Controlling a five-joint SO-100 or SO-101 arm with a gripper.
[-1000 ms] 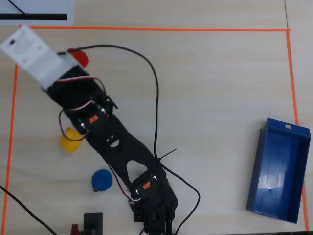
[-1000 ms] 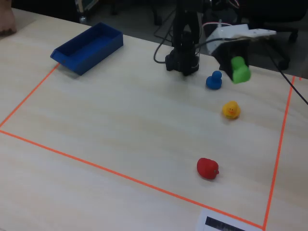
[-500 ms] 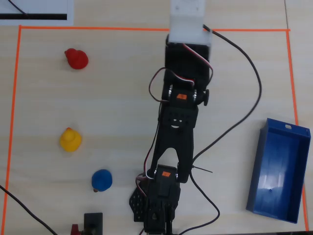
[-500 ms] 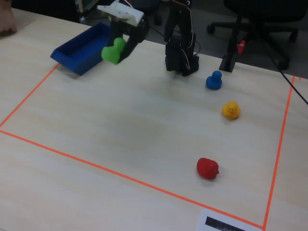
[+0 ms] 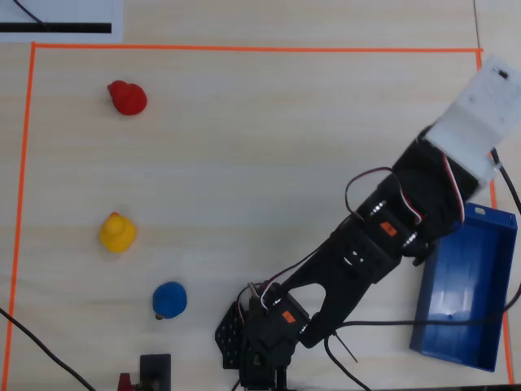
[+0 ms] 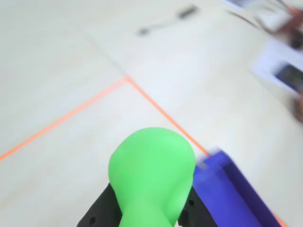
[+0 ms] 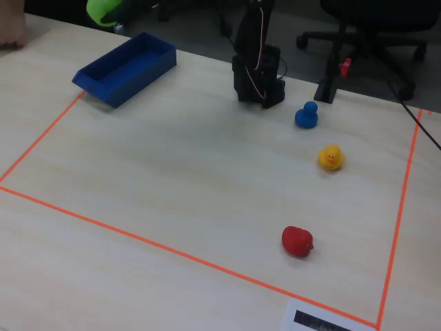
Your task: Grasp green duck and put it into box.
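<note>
My gripper [image 6: 147, 215] is shut on the green duck [image 6: 151, 175], with a black finger [image 6: 102, 210] on each side of it. The duck is held in the air. It also shows at the top left edge of the fixed view [image 7: 103, 10], above and just past the far end of the dark-blue box [image 7: 89, 76]. The box's corner sits right beside the duck in the wrist view [image 6: 227, 189]. In the overhead view the box [image 5: 427, 314] lies at the right edge. There the arm's white wrist part [image 5: 476, 114] hides the duck and the jaws.
A blue duck [image 5: 169, 300], a yellow duck [image 5: 118, 232] and a red duck [image 5: 126, 98] stand on the left of the table. Orange tape [image 5: 244, 48] frames the work area. The arm base [image 7: 258, 79] stands at the table's edge, with cables [image 5: 32, 342] nearby.
</note>
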